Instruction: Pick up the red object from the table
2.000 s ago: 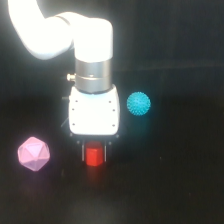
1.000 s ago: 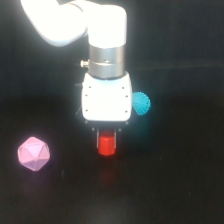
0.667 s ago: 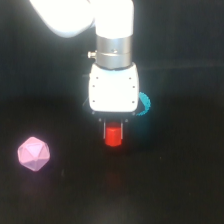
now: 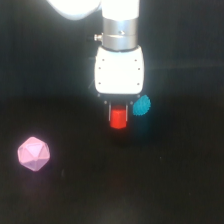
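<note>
Table [image 4: 60, 200]: matt black surface, no visible grain but a faint sheen. Arm housing [image 4: 119, 72], centre of frame: smooth white plastic-looking shell with a soft gloss, topped by a brushed silvery metal-looking collar [image 4: 120, 37]. Red object [image 4: 119, 118]: smooth, evenly coloured, plastic-like; teal ball [image 4: 142, 105] at centre right: rough, bumpy skin; pink polyhedron [image 4: 33, 153], lower left: smooth flat facets, matt to satin finish.

The white arm comes down from the upper part of the exterior view, wrist vertical, boxy white housing pointing straight down. Under it the gripper [image 4: 119, 118] hangs with dark fingers closed on the red object [image 4: 119, 119].
</note>
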